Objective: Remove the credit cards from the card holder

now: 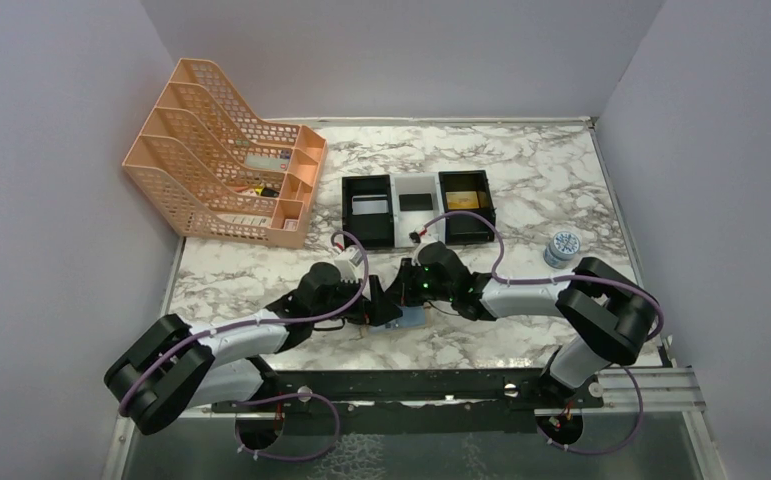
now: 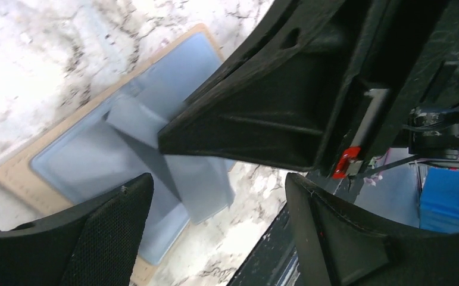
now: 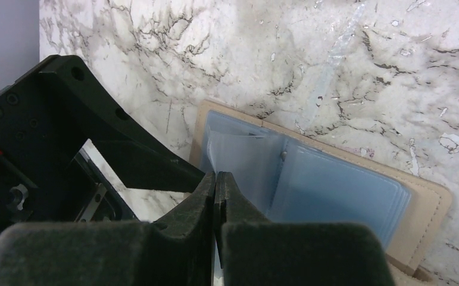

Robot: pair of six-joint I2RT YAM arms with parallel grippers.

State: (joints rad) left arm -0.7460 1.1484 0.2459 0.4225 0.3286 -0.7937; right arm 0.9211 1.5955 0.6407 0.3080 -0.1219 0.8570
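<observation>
One tan fold-open card holder (image 3: 358, 196), three black-and-white trays (image 1: 416, 230) and one peach mesh rack (image 1: 201, 170) sit on a white marble counter (image 1: 541, 190) between lilac walls (image 1: 51, 130), left jaws wide apart, right jaws pressed together.

Above the black mounting rail (image 1: 401, 385), the left arm (image 1: 246, 338) and right arm (image 1: 521, 297) share white link shells and bulky black joint housings, with purple cables (image 1: 489, 240) looped along each. A green light (image 1: 427, 283) glows on the right wrist. The left fingers (image 2: 105, 238) are black with finely textured pads. The right fingers (image 3: 244, 208) are matte black.
</observation>
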